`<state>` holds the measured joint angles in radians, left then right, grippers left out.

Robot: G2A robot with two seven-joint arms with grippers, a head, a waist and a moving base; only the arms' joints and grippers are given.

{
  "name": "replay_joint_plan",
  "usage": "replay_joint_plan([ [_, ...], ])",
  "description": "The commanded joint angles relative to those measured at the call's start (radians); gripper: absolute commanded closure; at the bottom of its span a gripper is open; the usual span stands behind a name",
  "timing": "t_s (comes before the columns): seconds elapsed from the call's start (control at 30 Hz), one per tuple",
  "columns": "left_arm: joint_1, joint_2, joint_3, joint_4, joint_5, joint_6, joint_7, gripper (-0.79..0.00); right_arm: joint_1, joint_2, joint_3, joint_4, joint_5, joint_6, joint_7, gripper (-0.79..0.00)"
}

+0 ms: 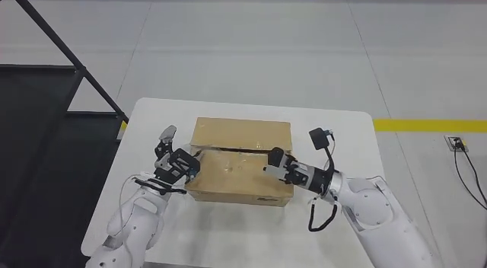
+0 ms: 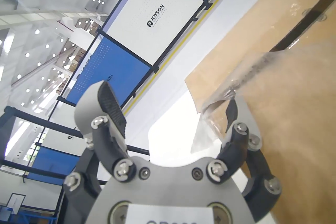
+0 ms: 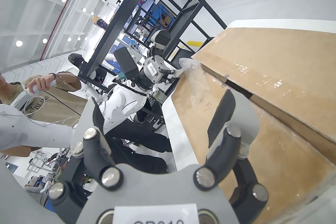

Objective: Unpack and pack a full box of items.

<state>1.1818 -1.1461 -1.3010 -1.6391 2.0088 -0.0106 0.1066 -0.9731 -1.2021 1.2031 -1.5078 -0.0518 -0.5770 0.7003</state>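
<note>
one white table (image 1: 251,226). one cardboard box (image 1: 240,135) at its middle, flaps down, dark slit along the seam. two grippers, one at each end of the box: left gripper (image 2: 168,99) and right gripper (image 3: 161,104), fingers spread, both released. one loose clear tape strip (image 2: 204,135) at the left gripper's corner.

A white table (image 1: 161,117) is carrying one brown cardboard box (image 1: 237,167), which is sitting near the table's middle with its taped top flaps lying almost closed.
</note>
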Motion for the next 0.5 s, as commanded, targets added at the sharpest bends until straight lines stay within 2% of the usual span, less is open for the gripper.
replay_joint_plan([
  [0.0, -0.006, -0.002, 0.006, 0.006, -0.001, 0.005, -0.001, -0.382, -0.002, 0.001, 0.002, 0.002, 0.002, -0.003, -0.002, -0.785],
  [0.07, -0.013, -0.005, 0.012, 0.013, -0.002, 0.009, -0.002, -0.314, -0.004, 0.002, 0.002, 0.004, 0.002, -0.006, -0.003, -0.785],
  [0.1, -0.017, -0.007, 0.014, 0.016, 0.000, 0.017, -0.001, -0.231, -0.004, 0.002, 0.002, 0.006, 0.004, -0.008, -0.003, -0.785],
  [0.13, -0.020, -0.008, 0.017, 0.020, -0.001, 0.025, 0.001, -0.102, -0.003, 0.003, 0.002, 0.008, 0.006, -0.009, -0.004, -0.785],
  [0.17, -0.022, -0.010, 0.020, 0.023, -0.005, 0.032, 0.002, -0.034, -0.003, 0.003, 0.001, 0.009, 0.008, -0.010, -0.003, -0.785],
  [0.2, -0.025, -0.013, 0.021, 0.026, -0.017, 0.052, 0.005, 0.000, -0.001, 0.003, 0.001, 0.012, 0.010, -0.012, -0.002, -0.785],
  [0.47, -0.021, -0.028, -0.005, 0.022, -0.181, 0.111, 0.012, 0.000, 0.006, 0.006, -0.002, 0.027, 0.019, -0.020, 0.004, -0.785],
])
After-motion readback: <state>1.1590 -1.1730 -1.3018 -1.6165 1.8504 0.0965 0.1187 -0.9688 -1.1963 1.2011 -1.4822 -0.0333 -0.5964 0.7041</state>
